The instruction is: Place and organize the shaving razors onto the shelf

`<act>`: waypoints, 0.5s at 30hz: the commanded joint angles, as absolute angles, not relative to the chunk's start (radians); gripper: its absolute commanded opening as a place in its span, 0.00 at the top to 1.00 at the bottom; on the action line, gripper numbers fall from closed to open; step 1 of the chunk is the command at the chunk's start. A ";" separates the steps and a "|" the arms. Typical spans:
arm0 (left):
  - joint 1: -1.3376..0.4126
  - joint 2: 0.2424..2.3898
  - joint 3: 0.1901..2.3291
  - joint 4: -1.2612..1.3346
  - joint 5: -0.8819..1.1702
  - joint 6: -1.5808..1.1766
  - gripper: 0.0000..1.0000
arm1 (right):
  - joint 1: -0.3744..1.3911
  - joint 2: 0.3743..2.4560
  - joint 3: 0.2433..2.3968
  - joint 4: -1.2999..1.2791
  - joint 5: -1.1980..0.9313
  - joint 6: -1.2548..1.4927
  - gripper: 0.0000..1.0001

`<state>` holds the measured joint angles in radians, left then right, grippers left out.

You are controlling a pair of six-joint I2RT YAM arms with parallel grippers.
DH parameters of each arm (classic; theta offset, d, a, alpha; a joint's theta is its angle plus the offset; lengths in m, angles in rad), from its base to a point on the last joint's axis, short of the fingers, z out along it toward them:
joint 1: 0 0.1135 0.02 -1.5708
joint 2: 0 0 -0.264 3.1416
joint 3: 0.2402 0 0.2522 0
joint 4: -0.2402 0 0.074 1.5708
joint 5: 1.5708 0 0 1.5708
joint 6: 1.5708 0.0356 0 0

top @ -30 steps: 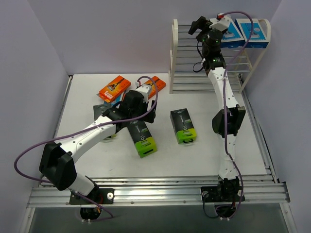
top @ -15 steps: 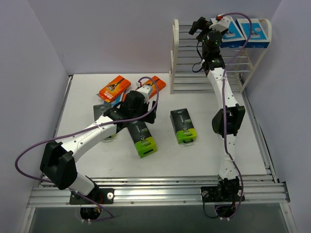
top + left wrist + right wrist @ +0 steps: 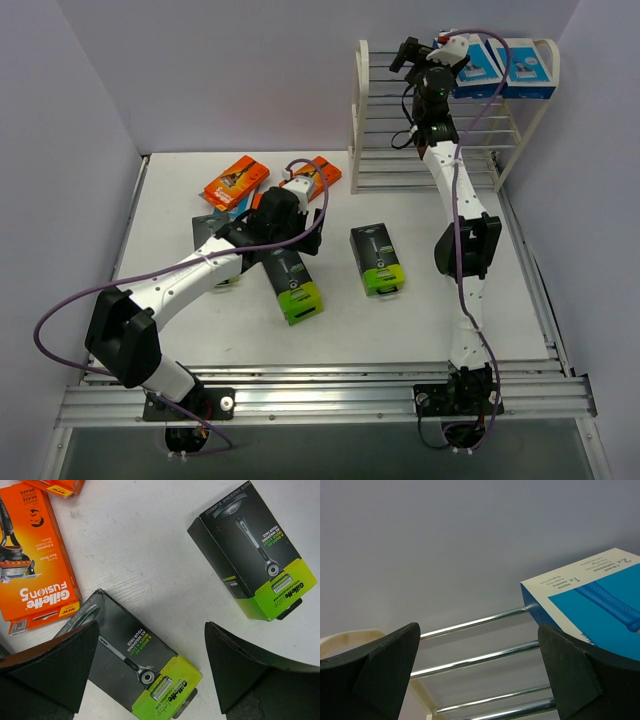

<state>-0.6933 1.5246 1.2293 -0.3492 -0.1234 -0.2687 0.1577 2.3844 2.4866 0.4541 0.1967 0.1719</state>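
Shaving razors point(image 3: 377, 258) lie loose mid-frame on the white bench point(image 3: 420, 320), blue packs point(image 3: 527, 68) rest atop the shelf point(image 3: 358, 100) at upper right, and the left pincer point(image 3: 152, 630) and right pincer point(image 3: 479, 630) both gape, empty.

Rods point(image 3: 470, 624) lie bare beside the blue pack point(image 3: 592, 605) (top tier).

- The orange pack point(image 3: 35, 565) says "Gillette FUSION5" in big white letters. Its yellow strip says "NEW".
- The near black pack point(image 3: 131, 656) says "Gillette Labs" on its green end.
- The far black pack point(image 3: 250, 545) says "Gillette Labs" too. Its small words end in "YOUR FACE".
- The blue pack point(image 3: 592, 607) says "1 x HANDLE" and "2 x CARTRIDGES" on its white end.
- The other small print is too tiny to read.
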 commanded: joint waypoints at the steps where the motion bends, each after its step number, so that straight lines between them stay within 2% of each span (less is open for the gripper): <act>1: -0.703 1.534 1.281 -0.345 -0.110 -0.267 0.05 | 0.160 2.405 2.485 0.541 0.229 0.107 0.00; 15: -0.707 1.555 1.287 -0.348 -0.098 -0.275 0.05 | 0.186 2.447 2.493 0.589 0.288 -0.041 0.00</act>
<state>-0.7017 1.5509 1.2331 -0.3523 -0.1112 -0.2695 0.1749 2.4363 2.4832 0.5209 0.2481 0.0082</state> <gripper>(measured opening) 0.953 0.998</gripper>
